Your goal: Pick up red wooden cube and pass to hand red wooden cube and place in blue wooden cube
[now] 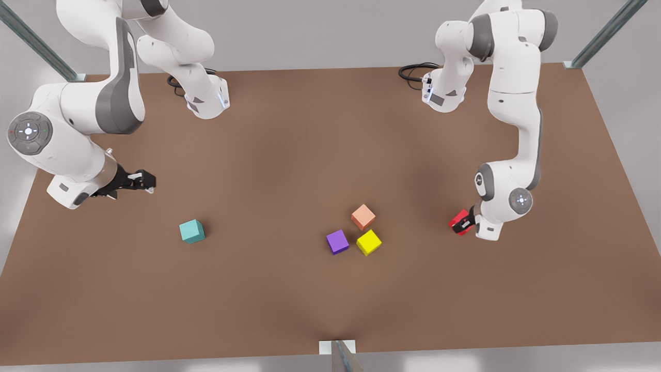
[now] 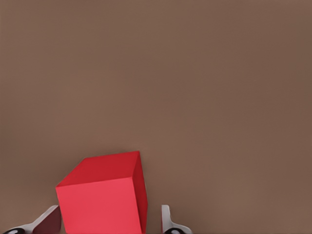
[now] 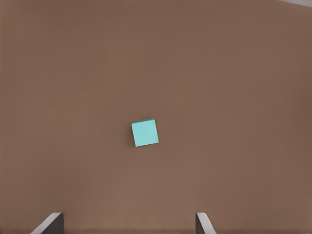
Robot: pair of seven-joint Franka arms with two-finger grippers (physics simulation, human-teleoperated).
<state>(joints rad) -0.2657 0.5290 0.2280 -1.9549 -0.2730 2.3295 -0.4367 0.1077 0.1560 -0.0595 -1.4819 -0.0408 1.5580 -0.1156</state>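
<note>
At the front view's left, the right claw (image 1: pixel 146 181) hovers spread and empty above the bench (image 1: pixel 289 134), near the blue wooden cube (image 1: pixel 192 231). Far across at the right, the left claw (image 1: pixel 463 223) is open around the red wooden cube (image 1: pixel 457 221), so the handover means crossing toward the middle.

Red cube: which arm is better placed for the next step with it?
Left. The left claw is already open around the red cube, at the front view's right. The right claw waits open above the teal cube, so it can receive.
</note>
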